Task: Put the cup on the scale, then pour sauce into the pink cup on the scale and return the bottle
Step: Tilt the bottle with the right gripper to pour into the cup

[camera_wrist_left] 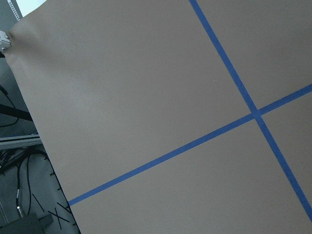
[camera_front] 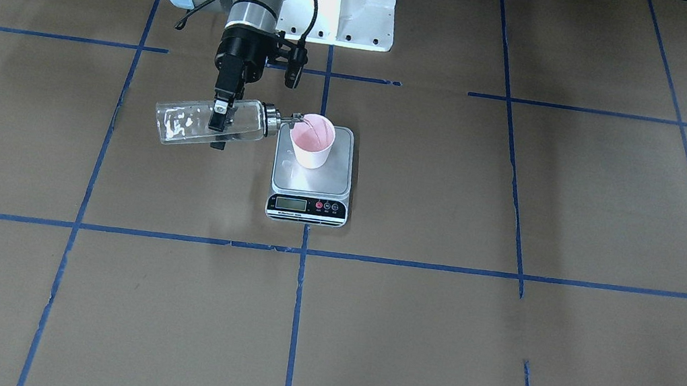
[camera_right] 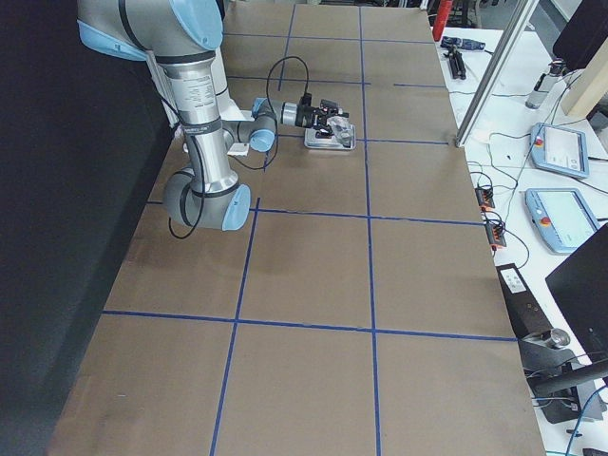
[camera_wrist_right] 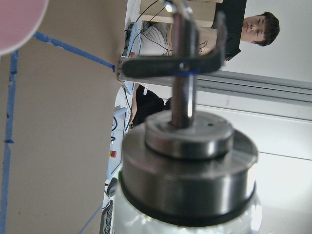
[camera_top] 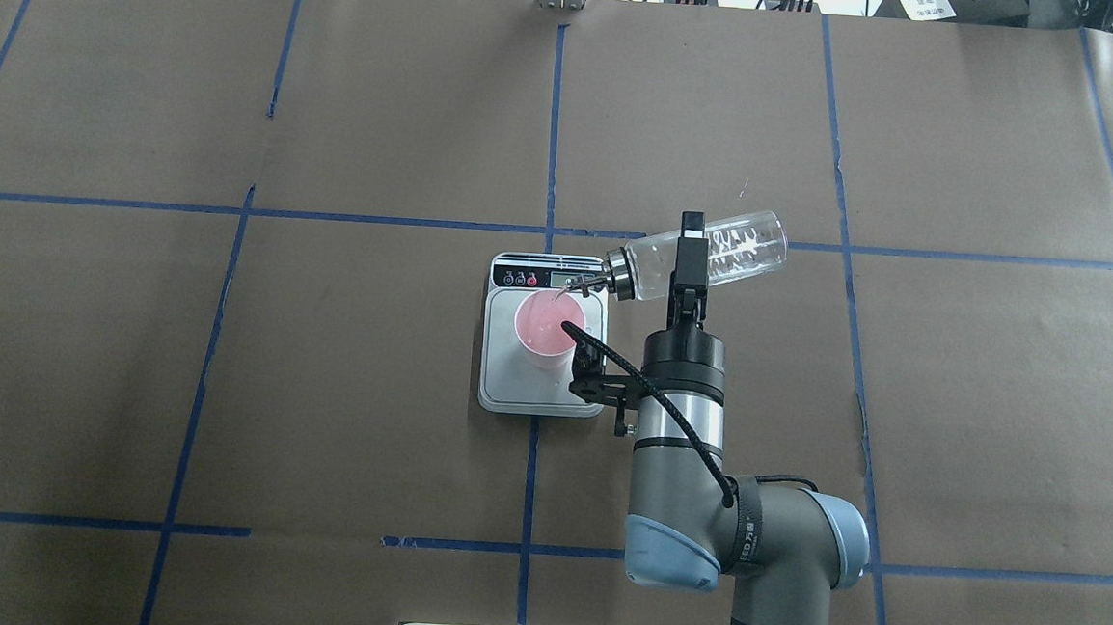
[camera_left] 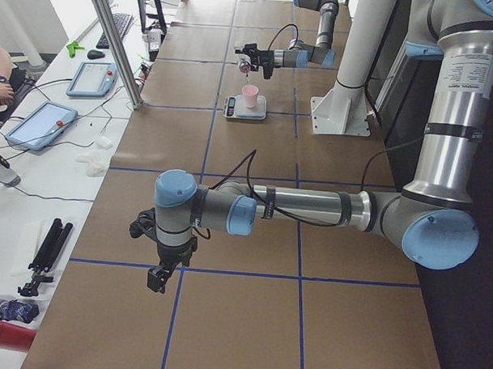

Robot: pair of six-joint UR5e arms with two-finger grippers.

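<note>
The pink cup (camera_top: 546,329) stands upright on the silver platform of the scale (camera_top: 511,387). My right gripper (camera_top: 688,255) is shut on the clear glass bottle (camera_top: 739,246), which is tipped almost level, base slightly raised. Its metal spout (camera_top: 582,283) reaches over the cup's rim. In the front view the bottle (camera_front: 187,123) lies left of the cup (camera_front: 312,142). The sauce is clear and hard to make out. The right wrist view shows the bottle's collar (camera_wrist_right: 187,161) close up. My left gripper (camera_left: 158,277) hangs low over the table's left end; it is open.
The robot's white base (camera_front: 345,2) stands behind the scale (camera_front: 311,181). Blue tape lines cross the brown paper table. Tablets (camera_left: 38,125) and cables lie on a bench beyond the table's side opposite the base. A person (camera_wrist_right: 258,29) shows behind the bottle in the right wrist view.
</note>
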